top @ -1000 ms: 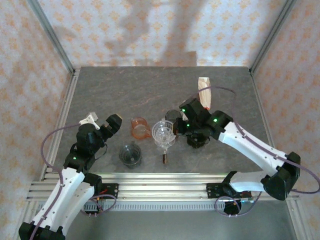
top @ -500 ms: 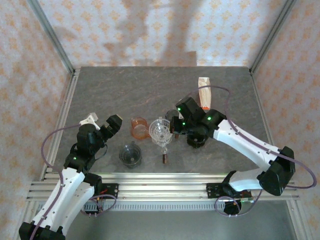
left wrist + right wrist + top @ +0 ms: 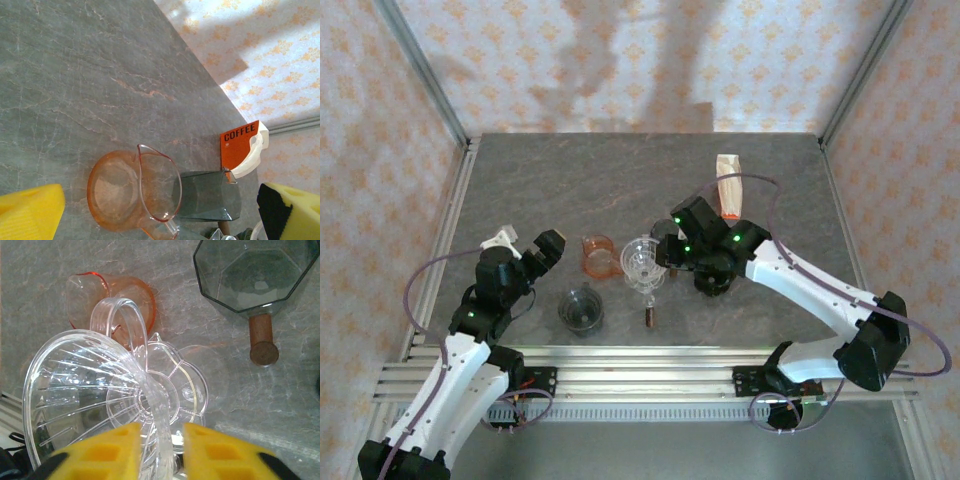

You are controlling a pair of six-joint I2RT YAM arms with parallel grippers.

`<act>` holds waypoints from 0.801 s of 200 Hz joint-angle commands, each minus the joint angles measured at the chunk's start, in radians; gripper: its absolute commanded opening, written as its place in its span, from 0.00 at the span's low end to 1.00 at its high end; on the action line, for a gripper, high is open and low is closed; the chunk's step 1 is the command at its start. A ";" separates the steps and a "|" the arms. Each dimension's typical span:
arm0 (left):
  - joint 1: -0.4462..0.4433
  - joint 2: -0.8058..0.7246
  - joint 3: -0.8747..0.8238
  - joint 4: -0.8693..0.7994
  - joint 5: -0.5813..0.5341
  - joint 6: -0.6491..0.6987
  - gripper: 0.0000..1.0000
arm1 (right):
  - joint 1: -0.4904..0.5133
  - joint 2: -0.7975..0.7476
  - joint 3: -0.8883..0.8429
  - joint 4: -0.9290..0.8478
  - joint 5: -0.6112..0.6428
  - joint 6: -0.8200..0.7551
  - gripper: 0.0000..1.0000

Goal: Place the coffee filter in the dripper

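Bright, even light, soft shadows on the back wall [image 3: 620, 60].

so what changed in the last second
The right arm swung left, carrying the clear dripper slightly left and away, and its fingers have started to part around the rim. The left arm, orange jug, grey cup and coffee bag stayed put.

Grey stone table [image 3: 570, 190], patterned walls [image 3: 770, 70] (orange motifs)

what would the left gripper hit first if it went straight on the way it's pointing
Likely the orange glass pitcher, centred ahead of the left gripper; the grey glass stands behind it.
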 commanded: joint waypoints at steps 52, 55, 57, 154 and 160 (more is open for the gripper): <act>-0.021 -0.014 -0.012 0.015 0.047 0.020 0.99 | 0.004 -0.085 0.015 -0.020 0.126 0.000 0.51; -0.024 -0.015 -0.014 0.019 0.048 0.019 0.99 | 0.004 -0.089 0.018 -0.022 0.137 -0.005 0.51; -0.027 -0.016 -0.015 0.022 0.050 0.020 0.99 | 0.004 -0.092 0.019 -0.025 0.148 -0.009 0.51; -0.048 0.030 -0.029 0.068 0.041 0.023 0.99 | -0.345 -0.014 0.069 0.155 0.315 -0.279 0.53; -0.047 0.040 -0.032 0.079 0.049 0.023 0.99 | -0.370 -0.001 0.065 0.187 0.312 -0.280 0.53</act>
